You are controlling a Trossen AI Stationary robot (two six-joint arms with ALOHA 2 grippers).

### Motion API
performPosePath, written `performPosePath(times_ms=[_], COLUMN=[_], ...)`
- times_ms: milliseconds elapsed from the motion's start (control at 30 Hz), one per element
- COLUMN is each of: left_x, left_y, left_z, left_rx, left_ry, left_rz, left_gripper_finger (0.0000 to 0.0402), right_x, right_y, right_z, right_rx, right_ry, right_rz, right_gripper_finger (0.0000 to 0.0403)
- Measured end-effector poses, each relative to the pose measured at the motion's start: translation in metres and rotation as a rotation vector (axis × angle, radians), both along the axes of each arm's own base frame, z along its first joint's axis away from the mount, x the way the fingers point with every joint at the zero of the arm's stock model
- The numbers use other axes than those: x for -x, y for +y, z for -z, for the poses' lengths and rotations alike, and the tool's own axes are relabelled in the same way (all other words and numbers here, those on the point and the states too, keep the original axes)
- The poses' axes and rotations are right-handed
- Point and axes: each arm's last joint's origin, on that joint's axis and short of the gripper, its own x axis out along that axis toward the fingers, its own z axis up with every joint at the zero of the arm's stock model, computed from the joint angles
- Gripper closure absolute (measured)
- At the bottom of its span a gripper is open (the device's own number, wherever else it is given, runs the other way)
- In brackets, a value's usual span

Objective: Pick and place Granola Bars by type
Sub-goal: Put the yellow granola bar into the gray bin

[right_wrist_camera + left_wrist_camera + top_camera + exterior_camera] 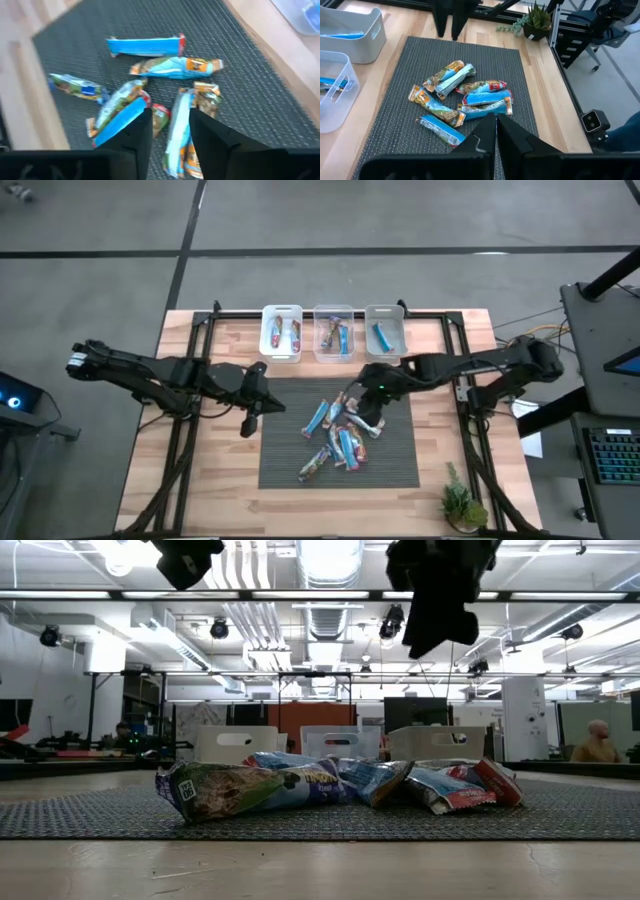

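- While hanging over the back right part of the pile, right gripper (170, 127) with fingers parted, a gap between them, nothing pinched; a blue and orange bar (182, 135) lying on the mat right below that gap.
- Left gripper (496, 131) off to the left side of the mat, well apart from the pile, fingers pressed together and holding nothing.
- Granola Bars (342, 432) mostly heaped loose in the middle of the dark woven mat (390, 460), overlapping each other, wrappers blue with orange, red and greenish print.
- From the right wrist view: one plain blue bar (145, 46) lying flat at the far edge of the heap, another blue-and-orange one (176, 67) just beside it, a greenish one (77, 86) off on its own to one side.
- From table height, a green-brown wrapped bar (235, 790) nearest the camera, the rest bunched behind and to its right.
- Three small bins in a row along the back edge of the table: left bin (281, 332) white with two bars inside, middle bin (333, 332) clear with a few bars, right bin (385, 330) with one blue bar.
- Small potted plant (462, 502) on the front right corner of the wooden table (215, 480).
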Motion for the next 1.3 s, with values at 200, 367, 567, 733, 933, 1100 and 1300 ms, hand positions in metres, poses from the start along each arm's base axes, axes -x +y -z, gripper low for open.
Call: performPosePath(times_ms=[200,367,567,733,933,1100,1300], left_x=[0.000,0.000,0.000,0.000,0.001,0.001,0.001], left_y=[0.000,0.000,0.000,0.000,0.000,0.000,0.000], left_z=[0.000,0.000,0.001,0.001,0.001,0.001,0.002], left_rx=[0.000,0.014,0.019,0.021,0.023,0.025,0.037], left_ry=[0.003,0.007,0.010,0.011,0.019,0.019,0.023], left_rz=[0.000,-0.008,-0.011,-0.012,-0.015,-0.016,-0.023], left_gripper_finger=[0.0402,0.0402,0.0402,0.0402,0.0402,0.0402,0.0402], right_x=[-0.017,-0.026,-0.033,-0.033,-0.036,-0.037,-0.037], right_y=[-0.008,-0.011,-0.011,-0.012,-0.013,-0.013,-0.013], right_z=[0.019,0.044,0.063,0.075,0.086,0.094,0.104], right_rx=[0.023,-0.038,-0.041,-0.041,-0.041,-0.041,-0.043], right_ry=[0.152,0.251,0.310,0.354,0.383,0.399,0.431], right_rz=[-0.005,-0.020,-0.027,-0.025,-0.025,-0.026,-0.025], right_gripper_finger=[0.0255,0.0250,0.0250,0.0250,0.0250,0.0250,0.0250])
